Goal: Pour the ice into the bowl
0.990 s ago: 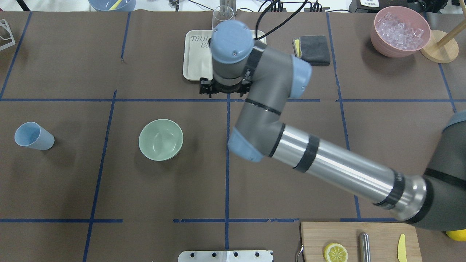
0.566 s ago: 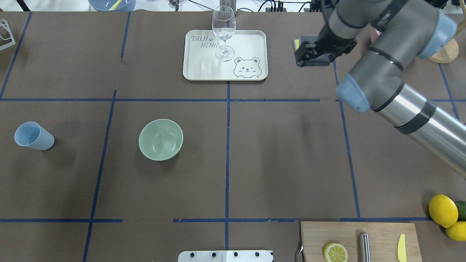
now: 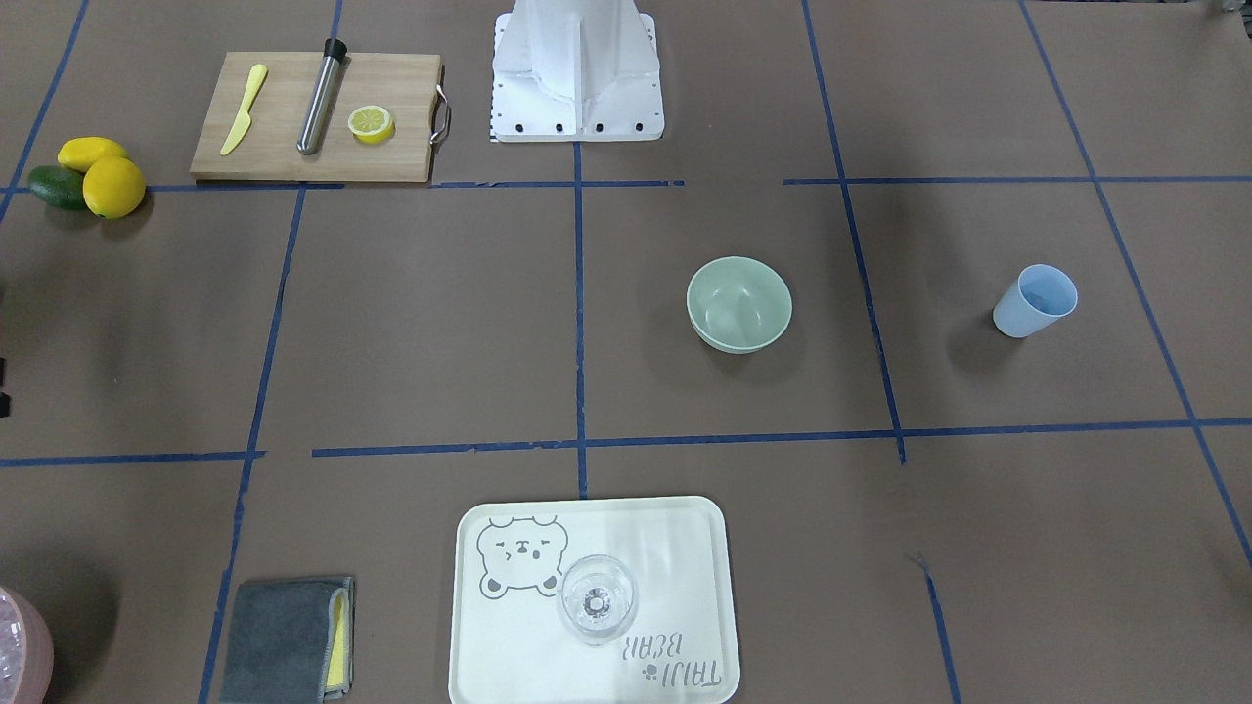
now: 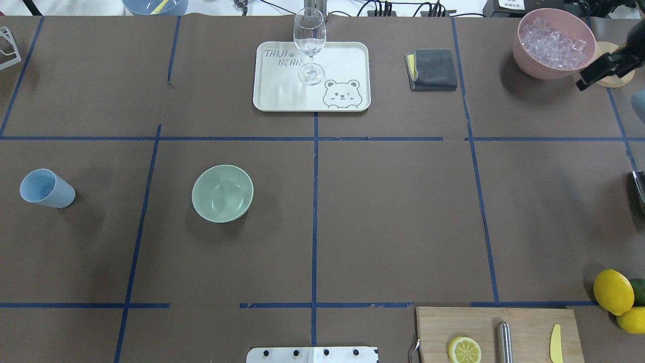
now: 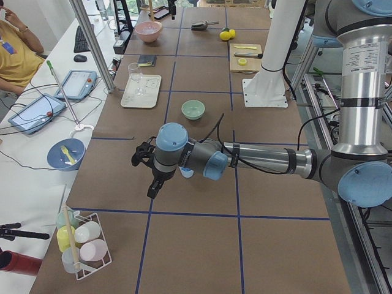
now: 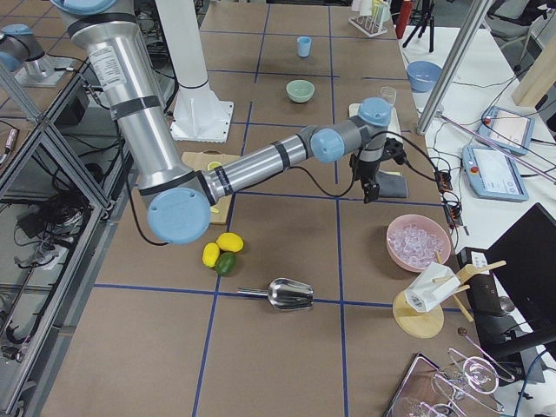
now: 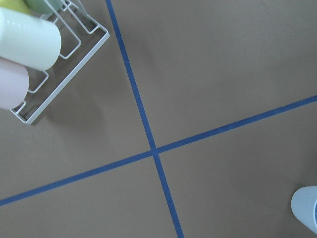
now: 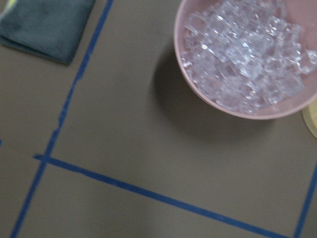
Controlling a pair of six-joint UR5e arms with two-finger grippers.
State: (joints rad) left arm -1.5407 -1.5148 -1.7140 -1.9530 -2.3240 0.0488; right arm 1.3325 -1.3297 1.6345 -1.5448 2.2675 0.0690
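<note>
- while both arms hang over the table [image 4: 393, 217], the green bowl [image 4: 222, 193] stands upright in the middle row, just left of the centre tape line, and neither arm is near it.
- a light blue cup [image 4: 47, 188] stands well to the left of the bowl, close to the left edge.
- the only ice cubes [image 4: 553, 40] in view are heaped in a pink container [image 4: 526, 63] at the far right corner, well apart from the bowl.
- the right gripper [image 6: 371, 193] points down above the table between a folded grey cloth [image 4: 434, 69] and the pink container; i cannot tell how wide its fingers stand.
- the left gripper [image 5: 151, 193] hangs over the left end of the table, close to the blue cup and short of a wire rack [image 7: 64, 64] of cups; its fingers are wide open.
- a wine glass [image 4: 309, 40] stands on a pale tray [image 4: 347, 55] at the far middle.
- a metal scoop [image 6: 291, 295] lies on the right side, between the pink container and some lemons [image 6: 221, 248].
- a cutting board [image 4: 524, 322] with half a lemon [image 4: 464, 350] sits at the near edge, right of centre.
</note>
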